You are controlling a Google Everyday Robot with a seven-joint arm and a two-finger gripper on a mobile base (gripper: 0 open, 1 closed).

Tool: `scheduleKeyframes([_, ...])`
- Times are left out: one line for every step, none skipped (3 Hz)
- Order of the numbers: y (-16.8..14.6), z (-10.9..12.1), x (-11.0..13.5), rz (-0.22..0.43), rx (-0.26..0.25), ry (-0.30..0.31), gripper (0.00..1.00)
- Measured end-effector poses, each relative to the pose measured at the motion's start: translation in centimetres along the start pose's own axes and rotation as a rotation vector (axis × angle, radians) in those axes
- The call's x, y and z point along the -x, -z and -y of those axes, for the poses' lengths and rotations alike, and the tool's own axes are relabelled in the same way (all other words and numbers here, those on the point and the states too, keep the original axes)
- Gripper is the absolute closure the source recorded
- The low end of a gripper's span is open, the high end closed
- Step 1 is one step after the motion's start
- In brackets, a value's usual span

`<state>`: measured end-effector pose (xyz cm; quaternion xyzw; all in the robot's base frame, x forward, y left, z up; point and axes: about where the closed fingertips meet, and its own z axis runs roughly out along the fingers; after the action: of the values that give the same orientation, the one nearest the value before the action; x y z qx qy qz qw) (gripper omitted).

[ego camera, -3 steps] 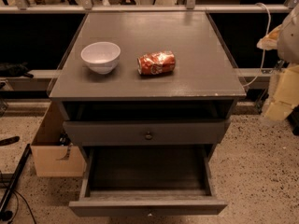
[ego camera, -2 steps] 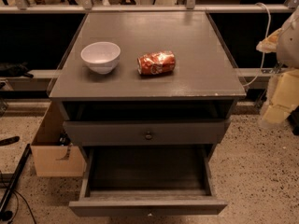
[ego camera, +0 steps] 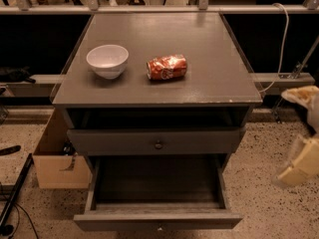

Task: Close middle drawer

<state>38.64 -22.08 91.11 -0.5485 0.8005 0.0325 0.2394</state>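
The tool [ego camera: 300, 164] hangs off the counter's [ego camera: 209, 83] front right corner, apart from the cabinet; it is fully open. The middle drawer [ego camera: 157, 190] stands pulled far out past the front edge. A white bowl [ego camera: 107, 60] sits near the left edge, with a crushed can [ego camera: 166, 66] beside it.

Only a small part of the robot shows, all of it at the right edge of the view. The cream-coloured, blocky plastic gripper [ego camera: 293, 169] finger lies low on that edge, with flat yellowish faces and a darker tan shade along its lower end. Above it is a rounded pale second finger [ego camera: 305, 94], buff on top and whiter underneath. A grey-white stretch runs between the two.
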Motion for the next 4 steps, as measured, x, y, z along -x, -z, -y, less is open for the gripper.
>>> scheduleKeyframes([-5.1, -3.0, -3.4, 0.189, -0.013, -0.061, 0.00])
scheduleKeyframes([-7.1, -4.4, -1.7, 0.337, 0.011, -0.054, 0.00])
scheduleKeyframes([-6.8, -4.4, -0.8, 0.366, 0.009, -0.048, 0.00])
scheduleKeyframes([-8.0, -5.7, -0.7, 0.362, -0.004, -0.102, 0.00])
